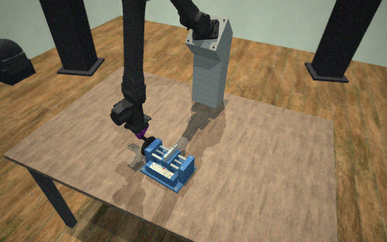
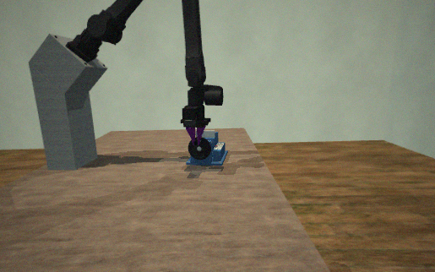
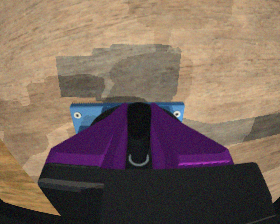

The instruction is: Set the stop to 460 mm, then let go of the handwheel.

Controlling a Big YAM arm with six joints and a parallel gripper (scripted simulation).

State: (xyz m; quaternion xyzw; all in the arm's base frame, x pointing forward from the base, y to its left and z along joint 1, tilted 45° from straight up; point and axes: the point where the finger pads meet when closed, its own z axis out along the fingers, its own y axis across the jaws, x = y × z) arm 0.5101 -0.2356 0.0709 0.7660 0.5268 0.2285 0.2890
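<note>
The blue stop fixture (image 1: pixel 186 170) (image 2: pixel 221 157) (image 3: pixel 87 111) stands on the table, with a white stop plate (image 1: pixel 170 153) on its rods between the two blue end blocks. A pale scale (image 1: pixel 156 169) (image 2: pixel 219 146) runs along its front, with a small red mark near its middle; its figures are too small to read. The black handwheel (image 1: pixel 146 146) (image 2: pixel 203 155) is at the fixture's end. My gripper (image 1: pixel 142 134) (image 2: pixel 196 142) (image 3: pixel 139 110) points down over the handwheel's upper part, its purple fingers shut on the wheel's black crank handle (image 3: pixel 139 122). The fingers partly hide the wheel in the wrist view.
The grey arm pedestal (image 1: pixel 208 75) (image 2: pixel 56 110) stands at the back of the table (image 1: pixel 264 150) (image 2: pixel 115 220). Two dark pillars (image 1: pixel 68 37) (image 1: pixel 344 41) and a dark rounded object (image 1: pixel 10 62) stand on the floor beyond.
</note>
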